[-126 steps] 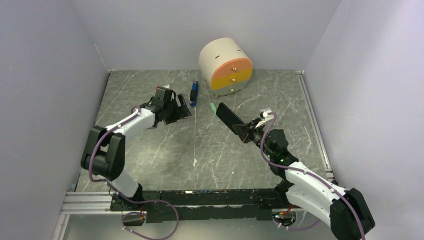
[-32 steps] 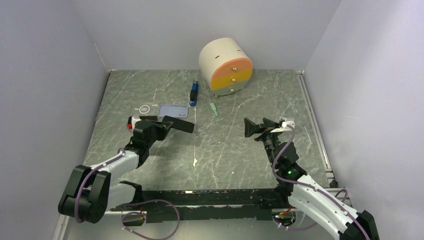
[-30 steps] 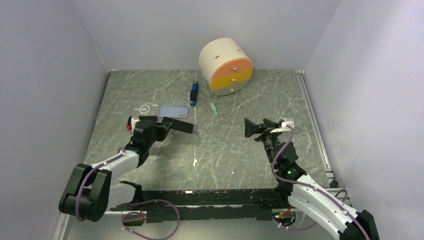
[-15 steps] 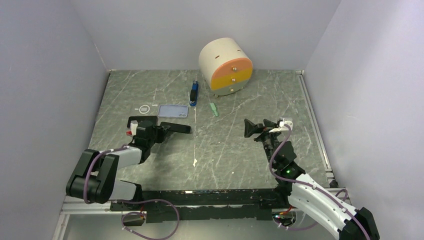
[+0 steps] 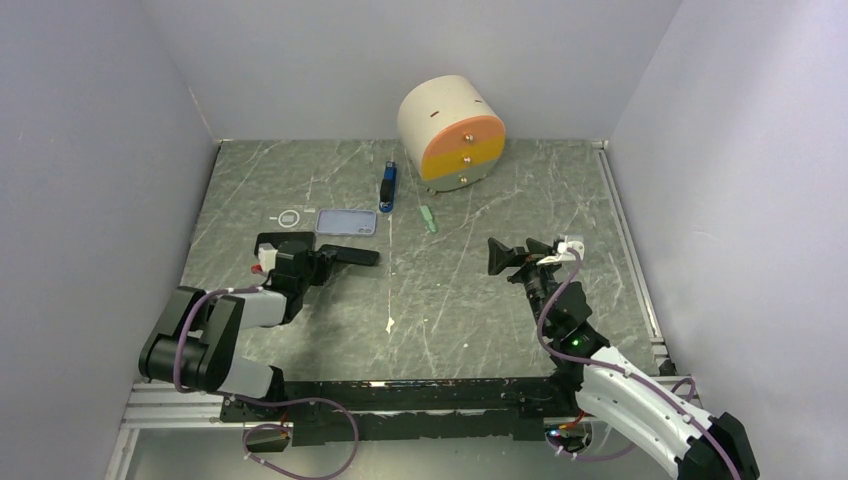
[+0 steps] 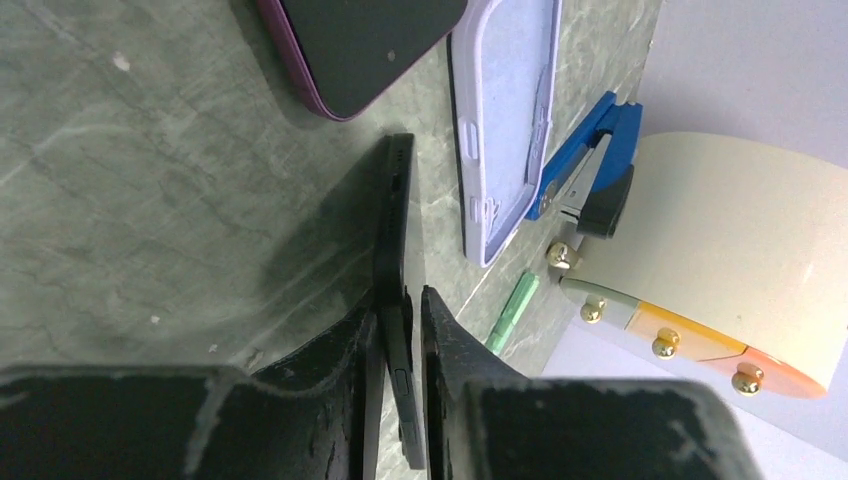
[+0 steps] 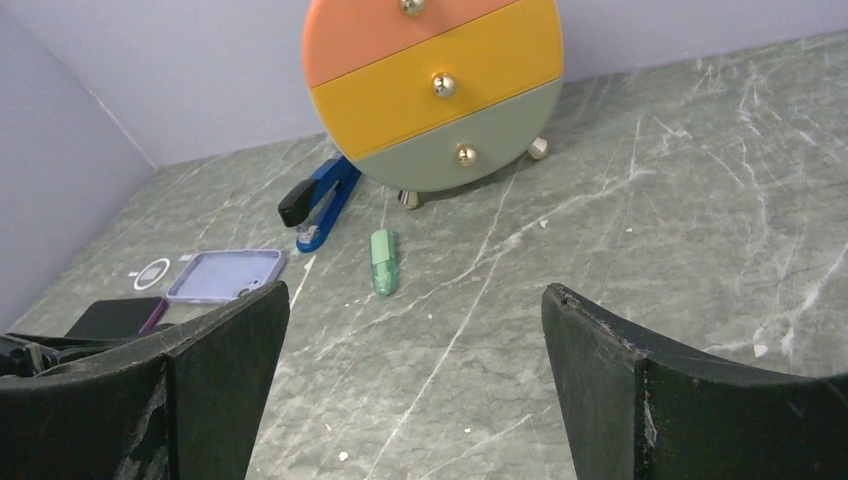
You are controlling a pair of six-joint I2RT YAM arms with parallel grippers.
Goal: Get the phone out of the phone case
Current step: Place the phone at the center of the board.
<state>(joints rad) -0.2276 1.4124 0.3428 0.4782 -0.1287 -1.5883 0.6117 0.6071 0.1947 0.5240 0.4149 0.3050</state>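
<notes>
The empty lilac phone case (image 5: 347, 221) lies flat on the table, left of centre; it also shows in the wrist views (image 6: 505, 130) (image 7: 222, 275). A thin black phone (image 5: 355, 256) (image 6: 393, 240) stands edge-on between the fingers of my left gripper (image 5: 328, 259) (image 6: 400, 300), low over the table just in front of the case. The jaws are slightly parted: one finger touches the phone, and a sliver of gap shows at the other. My right gripper (image 5: 500, 257) (image 7: 415, 300) hangs wide open and empty, right of centre.
A dark slab with a purple rim (image 6: 360, 40) (image 7: 115, 318) lies left of the case, near a white ring (image 5: 290, 217). A blue stapler (image 5: 388, 187), a green pen (image 5: 428, 218) and a round drawer unit (image 5: 452, 130) stand at the back. Walls enclose three sides.
My left arm has drawn back and brought the phone down to the table. Its jaws have nearly closed from wide open. The right arm has moved.
</notes>
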